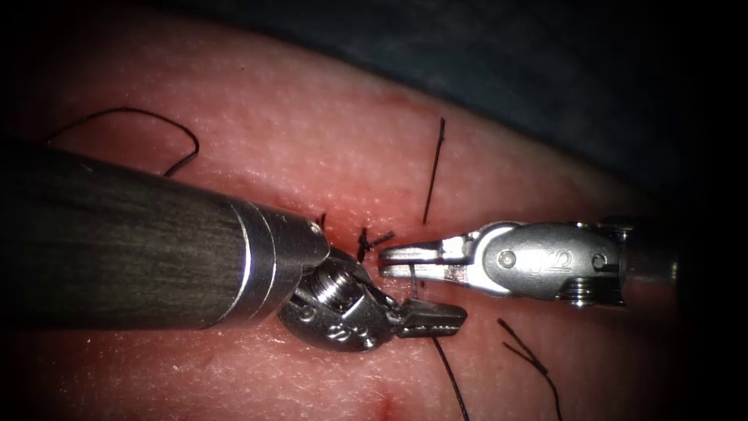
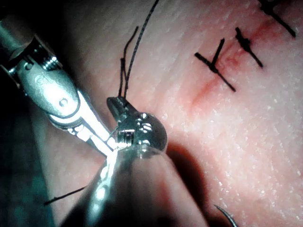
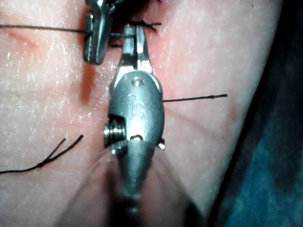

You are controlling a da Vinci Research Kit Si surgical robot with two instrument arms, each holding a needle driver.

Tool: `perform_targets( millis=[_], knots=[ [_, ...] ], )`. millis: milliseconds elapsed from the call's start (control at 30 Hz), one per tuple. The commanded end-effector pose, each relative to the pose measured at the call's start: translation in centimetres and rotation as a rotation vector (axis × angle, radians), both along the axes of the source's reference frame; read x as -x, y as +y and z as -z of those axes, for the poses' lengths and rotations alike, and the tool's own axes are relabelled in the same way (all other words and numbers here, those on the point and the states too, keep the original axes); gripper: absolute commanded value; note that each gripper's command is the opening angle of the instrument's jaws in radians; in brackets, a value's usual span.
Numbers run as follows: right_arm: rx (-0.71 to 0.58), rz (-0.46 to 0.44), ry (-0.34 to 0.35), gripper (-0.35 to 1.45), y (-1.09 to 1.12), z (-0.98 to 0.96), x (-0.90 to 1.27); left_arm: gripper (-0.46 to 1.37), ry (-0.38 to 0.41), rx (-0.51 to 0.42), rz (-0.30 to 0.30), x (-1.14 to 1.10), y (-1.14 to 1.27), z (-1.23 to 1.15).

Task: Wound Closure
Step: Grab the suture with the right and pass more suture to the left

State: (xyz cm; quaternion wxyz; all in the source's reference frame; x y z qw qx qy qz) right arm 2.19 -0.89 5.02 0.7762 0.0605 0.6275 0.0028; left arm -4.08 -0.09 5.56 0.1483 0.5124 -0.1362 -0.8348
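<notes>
Black thread [image 1: 450,374] is being pinched by the left tool [image 1: 432,318] at five o'clock of the knot [image 1: 364,243], while the right tool [image 1: 397,261], jaws slightly parted, is gripping nothing.

Endoscope view: you've got bright centre light w/ dark vignette at edges. Glare on right tool [image 1: 405,261]. Near shafts blur out of focus in wrist views; shadow beneath on tissue [image 2: 246,142].
</notes>
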Motion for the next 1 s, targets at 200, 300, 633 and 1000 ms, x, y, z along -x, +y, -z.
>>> perform_targets(
  millis=[200, 300, 633, 1000],
  knots=[
    [0.034, 0.0, 0.0, -0.35, 0.02, -0.01, 0.06, -0.06, -0.002, -0.028, 0.01, 0.0, 0.01, 0.0],
    [0.035, -0.001, -0.008, -0.35, 0.02, -0.02, 0.08, 0.63, -0.013, -0.068, 0.034, 0.01, 0.0, 0.0],
    [0.042, -0.009, -0.028, -0.35, 0.07, -0.11, 0.1, 1.03, -0.114, -0.027, 0.169, 0.07, -0.07, 0.05],
    [0.052, -0.018, -0.043, -0.35, 0.25, -0.4, 0.2, 1.19, -0.104, -0.029, 0.165, -0.18, -0.25, 0.18]
  ],
)
